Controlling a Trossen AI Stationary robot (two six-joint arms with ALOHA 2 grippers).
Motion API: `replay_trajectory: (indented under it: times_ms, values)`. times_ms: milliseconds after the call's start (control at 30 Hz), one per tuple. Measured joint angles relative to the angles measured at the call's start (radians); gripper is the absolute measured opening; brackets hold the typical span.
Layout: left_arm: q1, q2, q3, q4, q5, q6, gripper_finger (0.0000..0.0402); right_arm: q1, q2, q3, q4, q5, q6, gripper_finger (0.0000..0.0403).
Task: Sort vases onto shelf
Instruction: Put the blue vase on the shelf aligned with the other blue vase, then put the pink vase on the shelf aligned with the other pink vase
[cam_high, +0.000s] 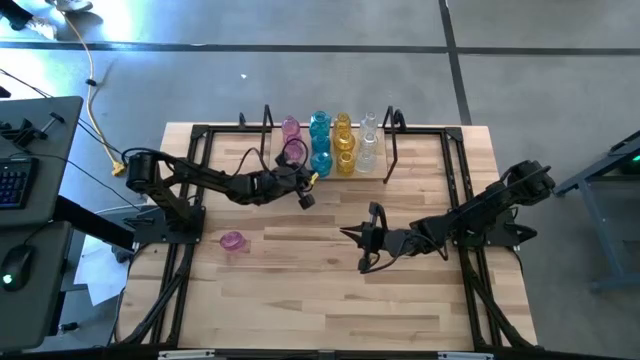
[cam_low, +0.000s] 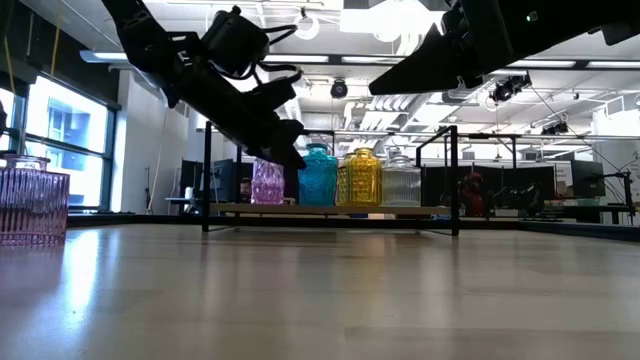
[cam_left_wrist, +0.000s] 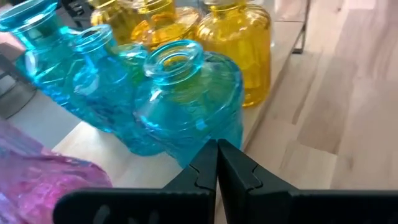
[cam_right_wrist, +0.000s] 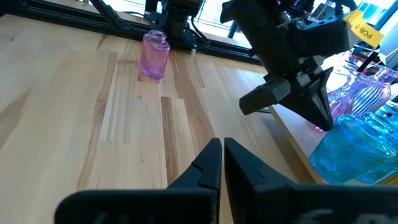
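Note:
The shelf (cam_high: 390, 150) stands at the table's far edge with pink (cam_high: 291, 128), teal (cam_high: 321, 163), yellow (cam_high: 345, 158) and clear (cam_high: 367, 155) vases lined up on it. One pink vase (cam_high: 232, 241) stands upright alone on the table's left part, also in the right wrist view (cam_right_wrist: 154, 55). My left gripper (cam_high: 307, 192) is shut and empty, hovering just in front of the shelf's teal vases (cam_left_wrist: 186, 99). My right gripper (cam_high: 352, 236) is shut and empty over the table's middle, pointing left.
A black rail frame (cam_high: 200, 150) edges the table on the left and right sides. Bare wood lies across the near half of the table (cam_high: 330, 300). A desk with a keyboard (cam_high: 15, 180) stands off the table's left side.

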Motion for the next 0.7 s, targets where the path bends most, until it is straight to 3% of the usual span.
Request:
replay_trajectory:
  times_ms: [200,333,433,600,700]
  values:
    - [-0.067,-0.075,0.000,-0.066,0.027,0.061,0.0000,0.002,0.000,0.000,-0.003,-0.001,0.000,0.0000]
    - [-0.162,-0.203,0.003,-0.232,0.040,0.080,0.0000,0.002,0.000,0.000,-0.008,-0.001,0.000,0.0000]
    - [-0.246,-0.314,0.048,-0.470,0.072,0.061,0.0000,0.002,0.000,0.000,-0.010,-0.002,0.000,0.0000]
    - [-0.372,-0.404,0.234,-1.026,0.096,-0.055,0.0000,0.002,0.000,0.000,-0.007,-0.004,0.000,0.0000]
    - [-0.404,-0.403,0.369,-1.357,0.203,-0.160,0.0000,0.002,0.000,0.000,-0.007,-0.004,0.002,0.0000]
